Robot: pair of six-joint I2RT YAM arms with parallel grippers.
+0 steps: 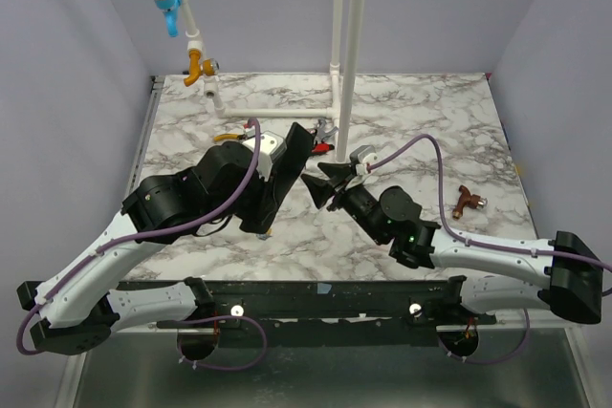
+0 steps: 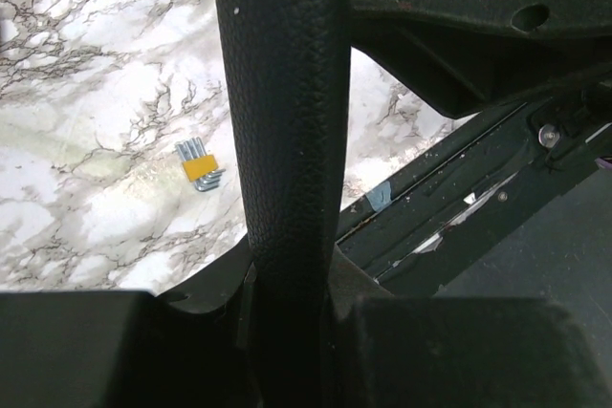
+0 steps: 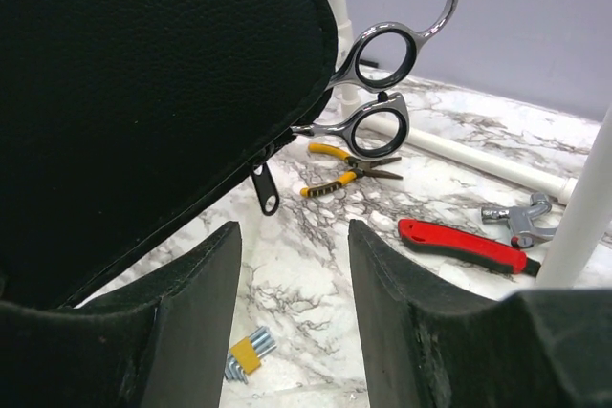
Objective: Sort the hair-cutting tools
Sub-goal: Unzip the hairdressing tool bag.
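Note:
Silver scissors (image 3: 378, 83) stick out of a black leather pouch (image 3: 143, 93), handles up, blades hidden inside it. My left gripper (image 2: 287, 284) is shut on the pouch's edge (image 2: 277, 93) and holds it above the marble table (image 1: 191, 112). In the top view the pouch (image 1: 290, 161) hangs mid-table under my left gripper (image 1: 277, 155). My right gripper (image 3: 292, 274) is open and empty, just below and beside the pouch's zip pull (image 3: 268, 193). From above, the right gripper (image 1: 320, 183) points at the pouch from the right.
Yellow-handled pliers (image 3: 349, 167), a red-handled tool (image 3: 464, 244) and a silver metal part (image 3: 521, 222) lie on the table behind the pouch. A hex key set (image 3: 247, 355) lies below it. White pipes (image 1: 344, 45) rise at the back. A brown piece (image 1: 468, 200) lies at right.

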